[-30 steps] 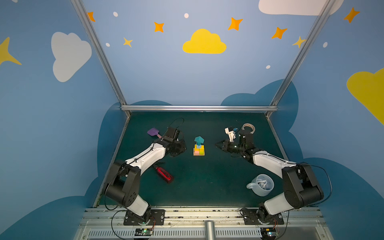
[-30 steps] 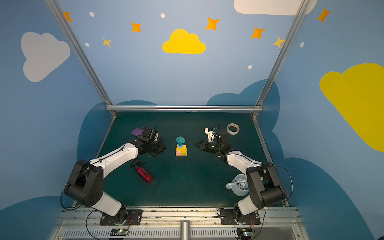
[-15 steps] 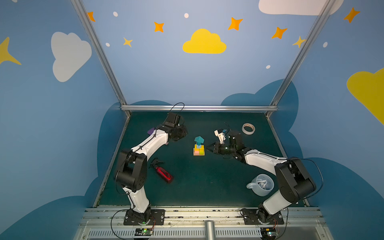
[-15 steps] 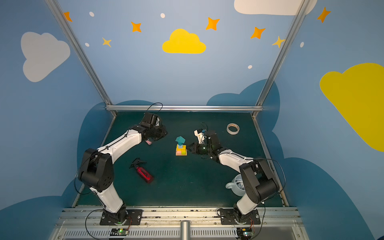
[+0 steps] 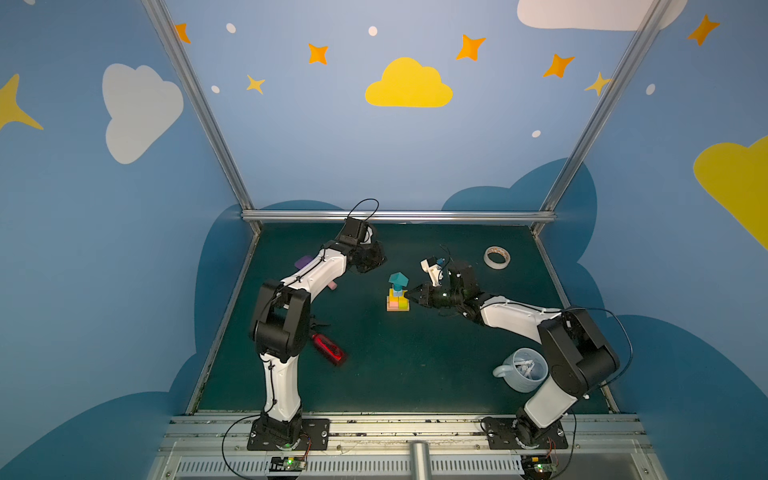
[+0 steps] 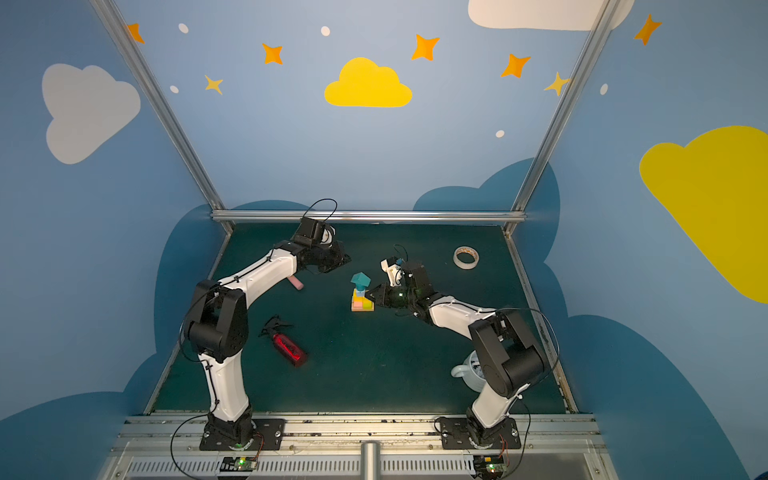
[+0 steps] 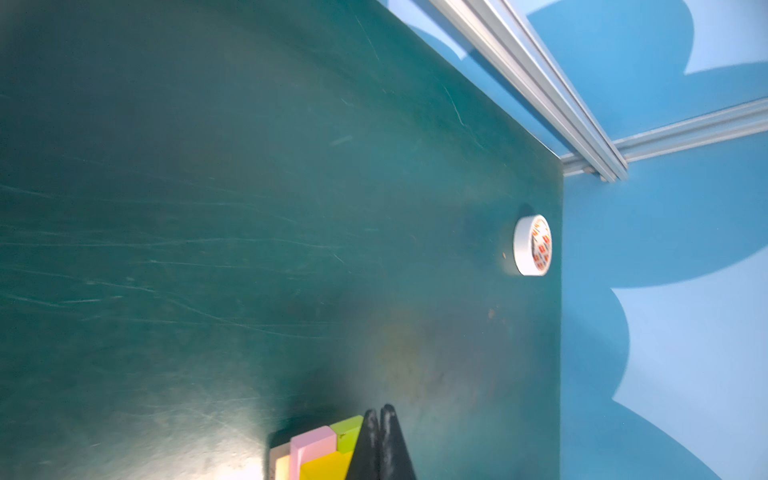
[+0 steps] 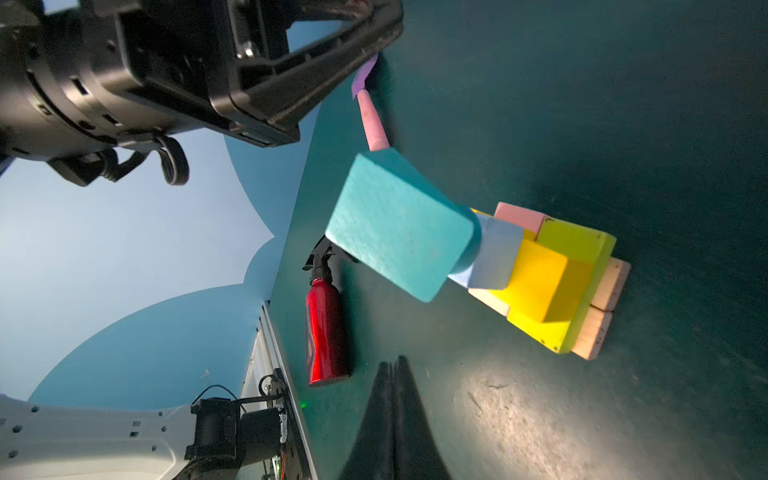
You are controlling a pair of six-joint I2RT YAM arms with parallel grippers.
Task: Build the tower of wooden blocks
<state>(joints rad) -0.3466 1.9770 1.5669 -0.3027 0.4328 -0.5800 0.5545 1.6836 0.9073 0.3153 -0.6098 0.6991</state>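
The tower (image 5: 398,296) (image 6: 362,297) stands mid-table in both top views. In the right wrist view two tan bars (image 8: 602,309) carry a pink slab (image 8: 519,216) and a lime slab (image 8: 582,249). Above them sit a yellow cube (image 8: 544,282), a pale-blue cube (image 8: 494,257), a teal cylinder (image 8: 473,245) and a teal house-shape (image 8: 399,224). My right gripper (image 5: 409,294) (image 8: 392,365) is shut and empty, its tip close beside the tower's right side. My left gripper (image 5: 382,259) (image 7: 379,411) is shut and empty, raised behind and left of the tower.
A red bottle (image 5: 328,349) (image 8: 326,332) lies front left. A purple spatula with a pink handle (image 6: 297,282) (image 8: 372,120) lies partly under the left arm. A tape roll (image 5: 497,257) (image 7: 532,245) sits back right, a pale mug (image 5: 524,370) front right.
The left arm has lifted and swung toward the back of the table. The right gripper has slid left until its tip is beside the tower. Both stay shut.
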